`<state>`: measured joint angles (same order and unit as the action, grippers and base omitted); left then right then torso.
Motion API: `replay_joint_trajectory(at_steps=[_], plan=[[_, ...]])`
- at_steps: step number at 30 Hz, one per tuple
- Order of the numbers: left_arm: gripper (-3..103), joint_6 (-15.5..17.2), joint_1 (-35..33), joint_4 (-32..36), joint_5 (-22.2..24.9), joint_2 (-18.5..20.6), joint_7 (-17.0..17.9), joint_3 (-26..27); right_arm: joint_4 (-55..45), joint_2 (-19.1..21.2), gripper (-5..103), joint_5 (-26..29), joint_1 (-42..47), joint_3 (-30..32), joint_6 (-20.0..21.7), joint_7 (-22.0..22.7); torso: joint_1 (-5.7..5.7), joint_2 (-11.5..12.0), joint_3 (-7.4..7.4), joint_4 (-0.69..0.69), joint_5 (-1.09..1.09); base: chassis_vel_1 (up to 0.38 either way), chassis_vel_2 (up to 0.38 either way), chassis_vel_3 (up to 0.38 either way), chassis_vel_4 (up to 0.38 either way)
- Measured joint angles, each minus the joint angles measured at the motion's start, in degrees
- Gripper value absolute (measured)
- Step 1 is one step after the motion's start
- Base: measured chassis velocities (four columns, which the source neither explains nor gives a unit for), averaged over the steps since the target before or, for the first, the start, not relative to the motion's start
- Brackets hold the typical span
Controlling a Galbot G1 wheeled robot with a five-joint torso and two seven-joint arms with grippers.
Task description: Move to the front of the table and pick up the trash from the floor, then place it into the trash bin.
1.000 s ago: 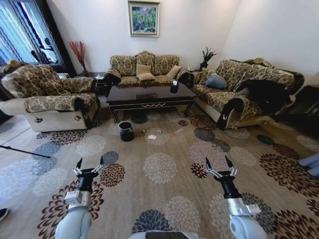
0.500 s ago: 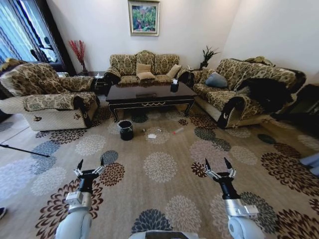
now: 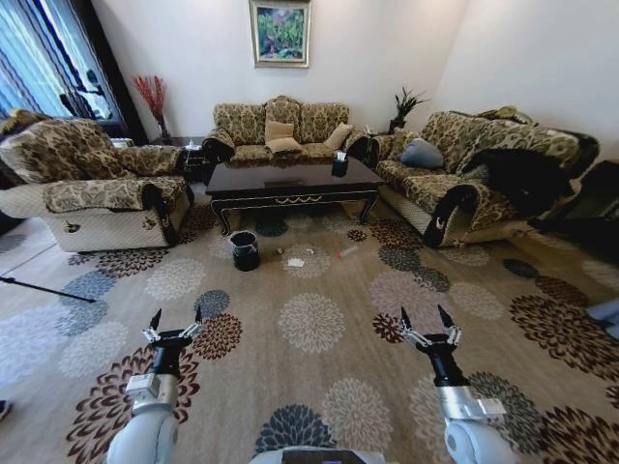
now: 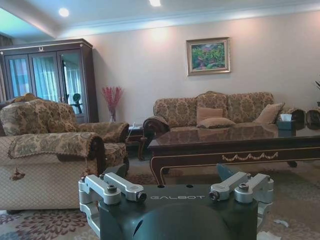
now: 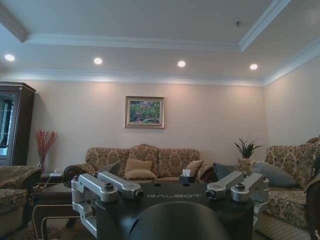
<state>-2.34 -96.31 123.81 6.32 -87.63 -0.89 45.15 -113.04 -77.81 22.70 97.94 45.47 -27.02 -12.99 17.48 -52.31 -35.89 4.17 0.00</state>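
Clearly glossy dark table (image 3: 290, 182); black trash bin (image 3: 244, 250)

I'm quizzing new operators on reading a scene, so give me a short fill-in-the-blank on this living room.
1. The trash bin stands on the carpet in front of the ____.
2. The white napkin lies on the ____.
3. Both the left gripper and right gripper have fingers ____.

Missing words: table; carpet; open

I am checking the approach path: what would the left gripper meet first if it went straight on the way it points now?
Probably open carpet at first; the left gripper is held level, open, aimed up the room. Its line looks to run toward the trash bin and table, though depth is unclear.
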Motion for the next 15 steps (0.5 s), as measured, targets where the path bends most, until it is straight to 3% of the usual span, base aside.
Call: replay_joint_trajectory(at_steps=[15], plan=[[100,-2.77,0.69,-1.76,-2.49,-0.13,-1.17,-0.34,-0.37,-0.26,100,0.59,-0.52,-0.06,-0.2,0.76,-1.59,3.58,1.98,0.0,0.0,0.0,0.0,0.0,0.0]])
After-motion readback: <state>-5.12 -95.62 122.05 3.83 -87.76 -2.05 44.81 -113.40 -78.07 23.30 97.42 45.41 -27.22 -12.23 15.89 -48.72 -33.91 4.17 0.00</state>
